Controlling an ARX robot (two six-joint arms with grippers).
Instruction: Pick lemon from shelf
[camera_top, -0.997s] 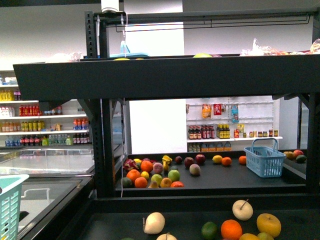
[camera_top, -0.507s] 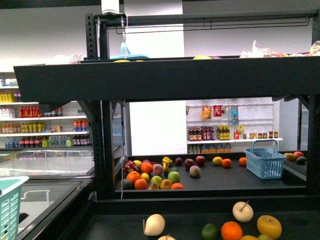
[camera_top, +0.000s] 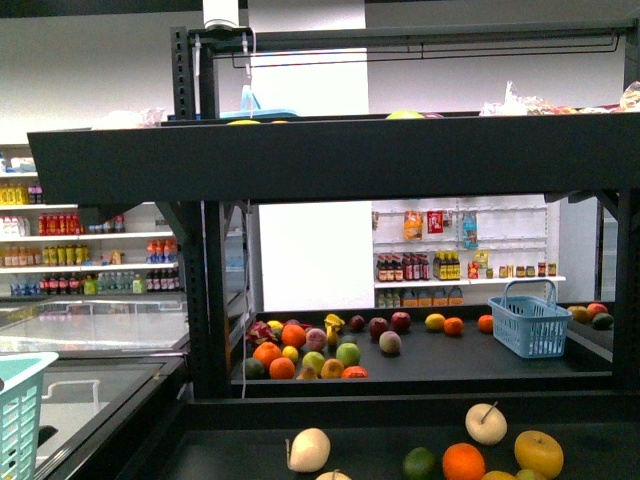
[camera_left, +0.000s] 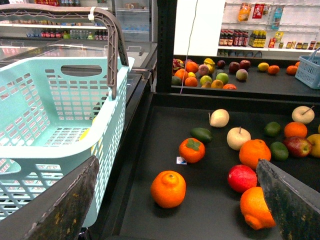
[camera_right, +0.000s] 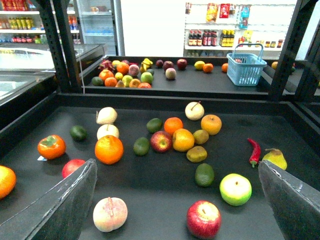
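While both the left end effector (camera_left: 177, 167) and the right end effector (camera_right: 177, 167) hang wide and empty over the shelf (camera_right: 150, 195), the lemon (camera_right: 200, 65) lies on its far tier beside an orange (camera_right: 208, 67), probably light, firm and slick, best pinched across its narrow middle.

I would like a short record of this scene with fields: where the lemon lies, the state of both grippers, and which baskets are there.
lemon: probably the yellow oval fruit on the far tier, beside an orange
shelf: black tiers; the near tier holds mixed loose fruit
left gripper: open, empty
right gripper: open, empty
baskets: teal basket beside the near tier; blue basket on the far tier
task state: lemon not yet picked, far from both grippers
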